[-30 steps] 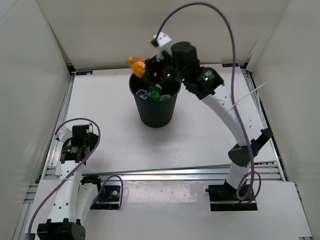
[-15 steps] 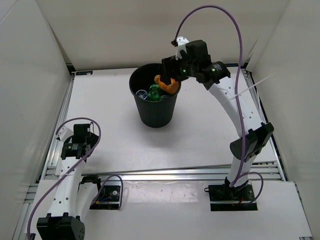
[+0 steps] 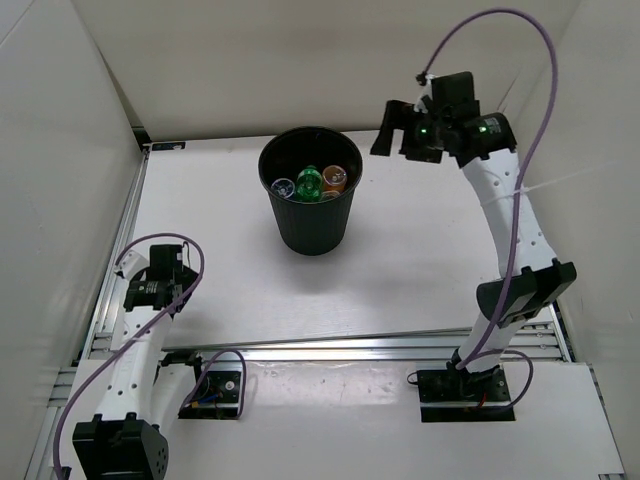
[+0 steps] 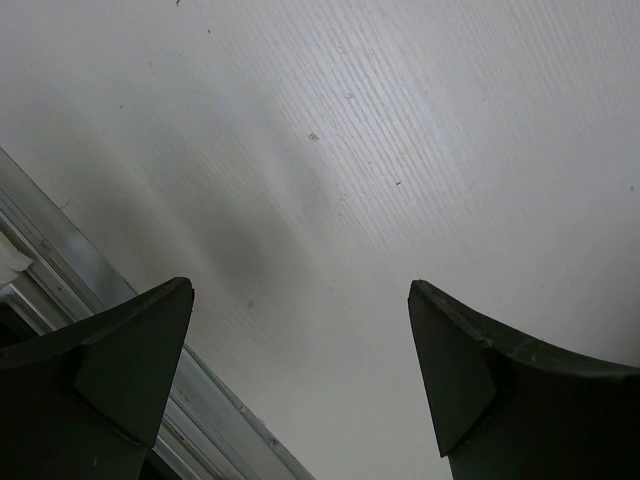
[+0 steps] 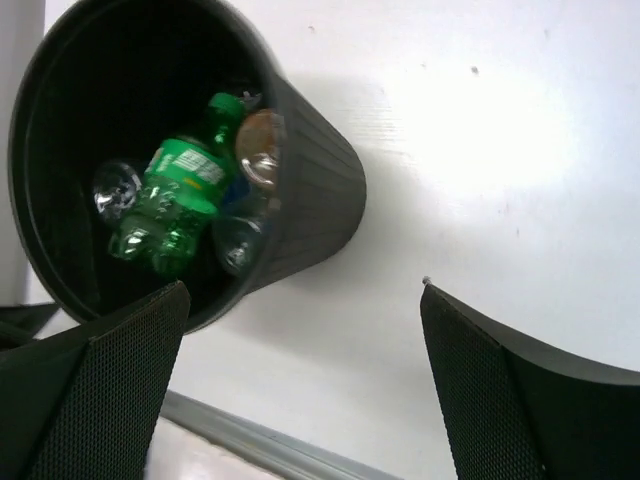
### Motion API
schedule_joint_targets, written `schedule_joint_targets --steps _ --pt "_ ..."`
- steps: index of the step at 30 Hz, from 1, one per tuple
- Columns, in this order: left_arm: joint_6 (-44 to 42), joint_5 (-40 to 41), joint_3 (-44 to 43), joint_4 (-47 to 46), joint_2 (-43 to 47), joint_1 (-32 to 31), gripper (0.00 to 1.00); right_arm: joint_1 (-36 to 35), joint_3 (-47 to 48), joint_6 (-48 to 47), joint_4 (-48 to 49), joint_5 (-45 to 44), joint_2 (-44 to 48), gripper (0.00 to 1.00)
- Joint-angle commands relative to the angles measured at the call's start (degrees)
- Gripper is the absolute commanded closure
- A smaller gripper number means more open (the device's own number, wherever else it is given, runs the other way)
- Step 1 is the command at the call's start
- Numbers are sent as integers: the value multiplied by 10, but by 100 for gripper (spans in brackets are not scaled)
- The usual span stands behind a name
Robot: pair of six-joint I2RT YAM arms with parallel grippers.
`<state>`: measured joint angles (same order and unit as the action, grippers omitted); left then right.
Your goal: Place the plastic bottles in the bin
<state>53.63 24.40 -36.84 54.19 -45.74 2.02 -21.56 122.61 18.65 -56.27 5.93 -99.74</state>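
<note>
Flanking the green bottle (image 3: 309, 183) in the bin (image 3: 312, 236): orange bottle (image 3: 334, 179), clear bottle (image 3: 284, 187).

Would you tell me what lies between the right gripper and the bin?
Nothing: only bare white table separates the right gripper from the bin, clearest in the top external view.

Orange bottle (image 3: 334, 178) is no longer in the right gripper (image 3: 383, 132); it now lies inside the bin (image 3: 268, 165), next to the green bottle (image 3: 309, 184). The right gripper's jaws have gone from clamped to spread and empty. It has moved from over the bin mouth to the right, clear of the rim.
</note>
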Motion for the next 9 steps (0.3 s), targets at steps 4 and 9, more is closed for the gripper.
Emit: schedule_joint_targets --steps 4,9 --pt "-21 -3 -14 -11 4 -3 0 43 -149 26 -11 99 92 0" --pt "-35 2 -21 -19 4 -3 0 67 -175 9 8 107 133 0"
